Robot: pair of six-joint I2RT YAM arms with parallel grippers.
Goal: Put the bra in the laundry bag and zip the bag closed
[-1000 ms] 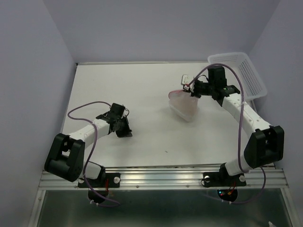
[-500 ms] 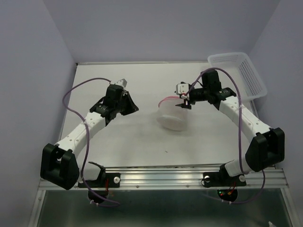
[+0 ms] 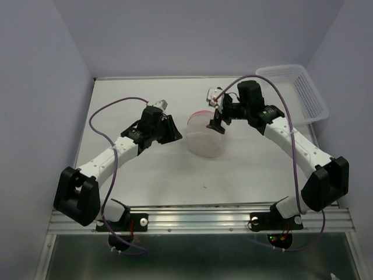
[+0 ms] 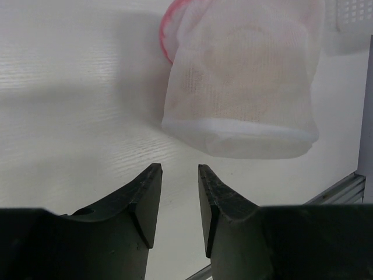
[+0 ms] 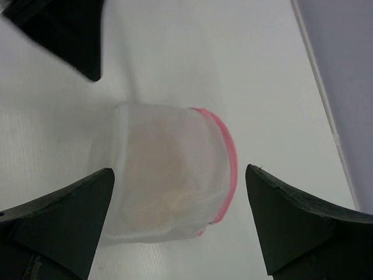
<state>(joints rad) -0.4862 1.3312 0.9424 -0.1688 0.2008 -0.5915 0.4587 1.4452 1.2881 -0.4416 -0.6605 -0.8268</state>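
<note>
The laundry bag (image 3: 205,137), a white mesh pouch with a pink zipper band, lies on its side mid-table. It shows as well in the left wrist view (image 4: 245,87) and the right wrist view (image 5: 163,175). The bra (image 4: 250,76) is a peach tint inside the mesh (image 5: 169,169). My right gripper (image 3: 218,121) hovers over the bag's far rim, wide open (image 5: 179,170), gripping nothing. My left gripper (image 3: 175,133) points at the bag from its left, a short gap away. Its jaws are narrowly open (image 4: 178,170) with only table between them.
A rigid white slotted basket (image 3: 294,87) stands at the back right corner and shows at the left wrist view's top right (image 4: 355,11). The metal rail (image 3: 198,219) runs along the near edge, and lilac walls close in the table.
My right gripper let go of the bag and opened wide; the bag dropped to the table, further left. My left arm swung from the near left up to the bag and its jaws parted.
</note>
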